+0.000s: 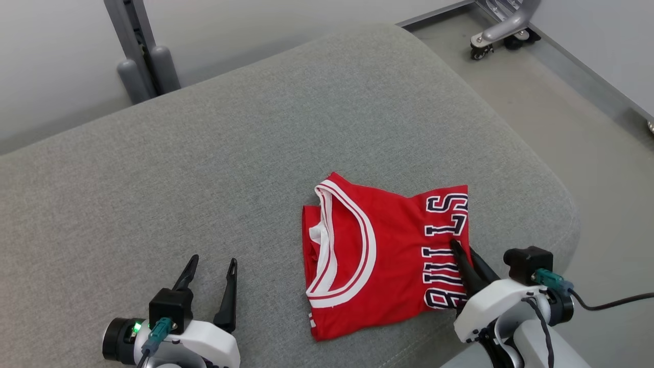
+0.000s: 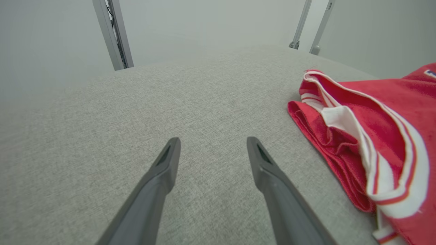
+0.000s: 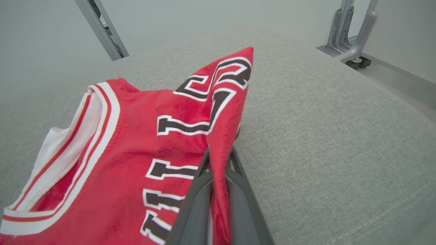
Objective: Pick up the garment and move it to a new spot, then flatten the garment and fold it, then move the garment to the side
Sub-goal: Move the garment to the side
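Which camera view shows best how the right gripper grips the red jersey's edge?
The right wrist view: the right gripper is shut on a raised fold of the jersey, cloth pinched between its fingers. The head view shows the fingers at the lettered edge, the pinch unclear. The left wrist view shows the jersey's collar side.

Your garment [image 1: 383, 255] is a red basketball jersey with white-and-red striped trim at the neck and armhole, and dark block letters outlined in white. You see it folded into a compact, roughly square bundle. It lies on the grey cushion [image 1: 204, 153], close to the near edge and toward the near right corner. The trimmed neck opening faces the cushion's left side, with white lining showing inside. The lettering runs along the bundle's right edge. That edge is raised into a ridge, pinched between the fingers [image 3: 195, 204] of the right gripper [image 1: 461, 249].
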`<state>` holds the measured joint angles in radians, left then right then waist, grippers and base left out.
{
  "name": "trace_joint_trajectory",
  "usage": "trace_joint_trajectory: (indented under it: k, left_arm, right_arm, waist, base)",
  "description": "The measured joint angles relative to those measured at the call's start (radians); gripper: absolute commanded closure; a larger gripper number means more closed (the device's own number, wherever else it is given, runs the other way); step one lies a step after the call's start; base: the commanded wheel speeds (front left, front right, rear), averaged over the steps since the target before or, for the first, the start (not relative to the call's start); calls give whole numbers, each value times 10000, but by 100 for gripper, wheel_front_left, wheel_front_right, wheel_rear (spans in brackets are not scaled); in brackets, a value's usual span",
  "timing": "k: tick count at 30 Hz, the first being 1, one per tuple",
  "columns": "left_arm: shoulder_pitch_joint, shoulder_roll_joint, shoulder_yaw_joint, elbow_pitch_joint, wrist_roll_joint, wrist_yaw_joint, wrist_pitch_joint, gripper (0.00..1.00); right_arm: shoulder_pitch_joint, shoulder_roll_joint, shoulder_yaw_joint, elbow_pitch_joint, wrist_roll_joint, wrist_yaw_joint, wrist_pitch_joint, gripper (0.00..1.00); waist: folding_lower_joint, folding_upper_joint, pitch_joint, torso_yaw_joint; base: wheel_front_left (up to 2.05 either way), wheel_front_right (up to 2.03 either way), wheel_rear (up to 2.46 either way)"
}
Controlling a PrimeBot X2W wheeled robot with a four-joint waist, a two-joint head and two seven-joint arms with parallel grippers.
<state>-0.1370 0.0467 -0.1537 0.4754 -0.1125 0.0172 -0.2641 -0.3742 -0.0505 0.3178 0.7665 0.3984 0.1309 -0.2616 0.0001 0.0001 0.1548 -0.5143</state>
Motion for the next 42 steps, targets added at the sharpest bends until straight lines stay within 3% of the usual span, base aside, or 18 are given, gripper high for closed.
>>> trace_joint_trajectory:
  k: [5,14,25,30,31,36,42]
  left_arm:
    - [-180,12,27,31,272,-75,0,0]
    - [-521,213,115,-102,639,-173,0,0]
    - [-954,328,50,-420,874,-232,-2,0]
    - [-974,330,86,-533,871,-203,-4,0]
    - [-974,336,100,-543,871,-203,-4,0]
    - [-969,336,224,-548,840,-125,-2,0]
    - [-867,328,479,-570,721,12,0,0]
  right_arm:
    - [-368,12,-272,-184,-255,0,0,100]
    - [-2147,-378,-1670,378,-1722,0,0,100]
    - [-4558,-2640,-5474,2621,-3891,0,-2,100]
    - [-4764,-3166,-7436,3087,-5561,0,0,100]
    - [-4790,-3135,-7722,3012,-5751,0,0,0]
    - [-4850,-2692,-8577,1848,-6642,0,-2,0]
    - [-4420,-1513,-7768,286,-6435,0,-17,0]
  waist:
    - [-1,0,380,113]
    - [0,0,892,1314]
    - [0,0,1680,3093]
    - [0,0,1958,3787]
    - [-1,0,1990,3848]
    - [0,0,1941,3935]
    - [0,-1,1550,3906]
  base:
    - [0,0,0]
    - [0,0,0]
    - [0,0,0]
    - [0,0,0]
    - [0,0,0]
    - [0,0,0]
    - [0,0,0]
